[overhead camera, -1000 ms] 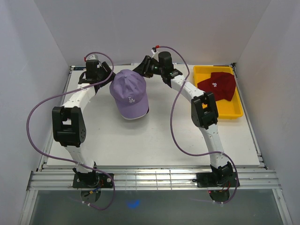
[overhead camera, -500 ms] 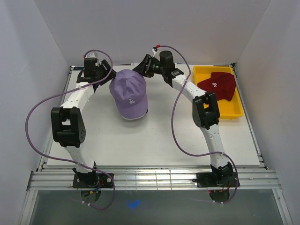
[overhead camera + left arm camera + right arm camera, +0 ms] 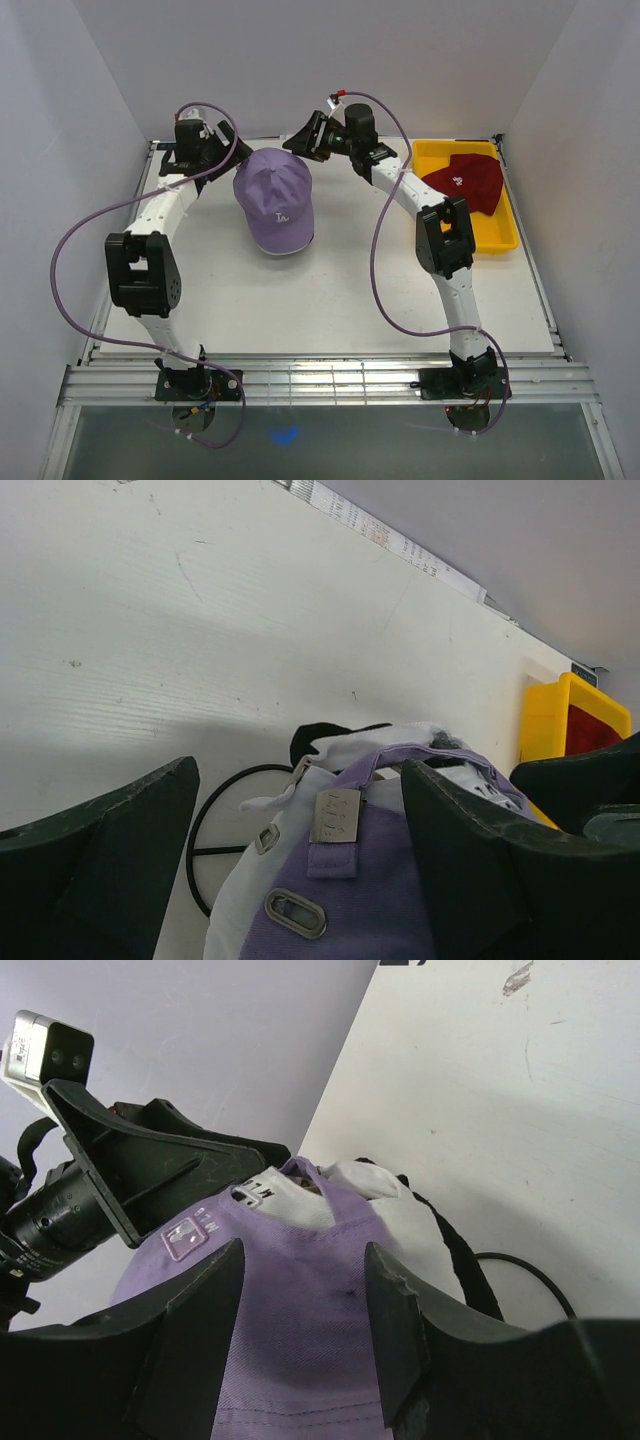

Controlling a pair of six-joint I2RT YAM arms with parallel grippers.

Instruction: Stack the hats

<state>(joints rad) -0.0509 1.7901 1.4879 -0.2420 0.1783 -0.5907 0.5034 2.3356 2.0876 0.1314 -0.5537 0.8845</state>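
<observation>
So we're nearly there: the lavender cap [image 3: 277, 200] sits on top of the pile mid-bench [image 3: 330, 290], with the white cap [image 3: 335, 752] and black cap [image 3: 312, 736] peeking out underneath. The left jaws are spread wide behind it and the right jaws are parted too, neither pinching anything. What's left, we reckon, is the dark red cap [image 3: 462, 182] over in the yellow tray [image 3: 500, 238].

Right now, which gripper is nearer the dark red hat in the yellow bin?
Right. The right gripper is left of the dark red hat, at the lavender hat's far edge; left gripper is beyond that hat, farther left.
</observation>
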